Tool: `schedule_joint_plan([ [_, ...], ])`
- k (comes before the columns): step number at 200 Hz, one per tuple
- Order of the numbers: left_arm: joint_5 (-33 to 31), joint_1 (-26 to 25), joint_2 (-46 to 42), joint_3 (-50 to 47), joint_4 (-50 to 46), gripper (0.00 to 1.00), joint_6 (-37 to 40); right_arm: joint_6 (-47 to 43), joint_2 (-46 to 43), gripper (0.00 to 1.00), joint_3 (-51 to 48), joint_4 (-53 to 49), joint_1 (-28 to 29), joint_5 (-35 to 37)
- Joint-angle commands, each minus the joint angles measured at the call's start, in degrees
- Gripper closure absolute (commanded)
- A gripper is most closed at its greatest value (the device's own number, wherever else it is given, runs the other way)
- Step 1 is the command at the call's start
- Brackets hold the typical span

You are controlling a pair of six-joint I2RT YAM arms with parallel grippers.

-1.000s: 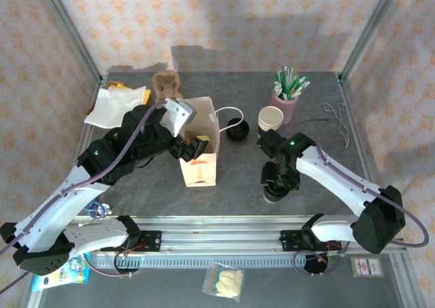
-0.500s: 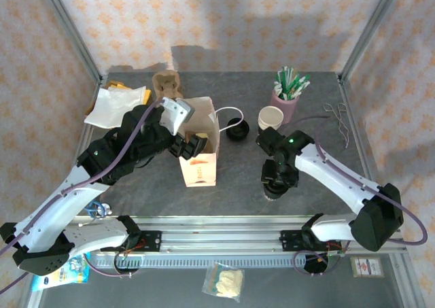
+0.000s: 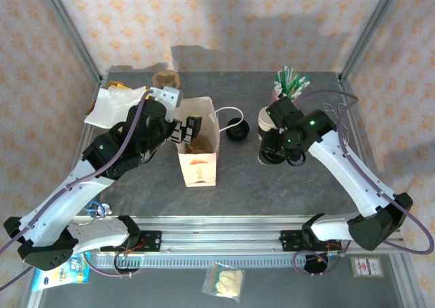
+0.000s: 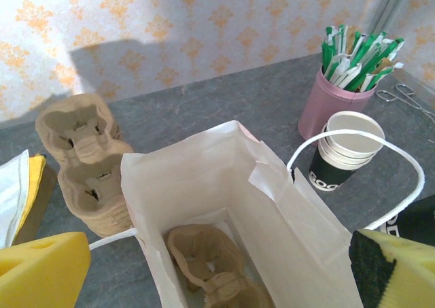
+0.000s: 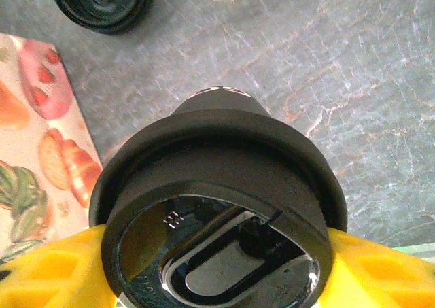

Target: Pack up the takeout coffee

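Seen from above, a grey stone-patterned table (image 3: 238, 182) holds two robot arms reaching in from the bottom edge.

The right gripper (image 3: 279, 147) sits at centre right of the frame, clamped around the takeout coffee (image 3: 270, 156). In the right wrist view, the cup's round black lid (image 5: 217, 213) takes up the lower middle of the frame, pinched on both sides between yellow pads (image 5: 51, 274). Whether the cup touches the table cannot be told.

The coffee is just below a stack of white cups (image 3: 269, 117) and well apart from the white paper bag (image 3: 198, 160), which stands open at the centre. A loose black lid (image 3: 238, 129) lies between the bag and the stack. A pink cup of straws (image 3: 288, 89) stands at upper right.

The left gripper (image 3: 185, 128) hovers at the upper left rim of the bag, jaws spread wide and holding nothing. In its wrist view, the yellow fingertips (image 4: 41, 270) sit in the two lower corners with the bag's open mouth between them. A brown pulp tray (image 4: 204, 264) lies at the bottom of the bag. More pulp trays (image 4: 81, 158) are stacked on the table to the left of it.
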Motion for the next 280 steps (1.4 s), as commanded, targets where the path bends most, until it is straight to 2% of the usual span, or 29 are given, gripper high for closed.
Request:
schedule_joint_plan([
  [1,-2.1,0.3,0.3,2.2,-1.9,0.01,-2.7,-0.1,0.9,0.42,2.1,-2.2,-0.6,1.3],
  [73,-2.5,0.6,1.1,3.0,-2.6,0.01,-3.5,-0.5,0.7,0.42,7.5,-2.2,-3.1,2.8],
  [128,-2.8,1.0,2.6,4.1,-3.4,0.01,-5.4,-2.6,4.3,0.42,20.0,-2.2,-6.2,3.1],
  [174,-2.6,1.1,3.6,4.8,-4.1,0.01,-5.7,-4.7,9.5,0.42,33.2,-2.2,-6.4,4.5],
  [203,-4.9,1.3,3.7,4.7,-4.1,0.01,-8.2,-6.5,12.8,0.42,40.6,-1.6,-6.4,0.6],
  [225,-6.9,3.2,3.0,4.7,-4.6,0.01,-11.9,-7.0,13.9,0.42,42.6,0.7,-5.9,-4.0],
  [253,-7.1,7.7,2.6,4.3,-7.1,0.01,-16.4,-6.7,15.6,0.43,45.7,2.4,-2.3,-5.8],
  [280,-1.5,12.0,2.1,2.2,-7.5,0.01,-17.5,-5.8,18.1,0.43,49.7,2.8,2.0,-6.6],
])
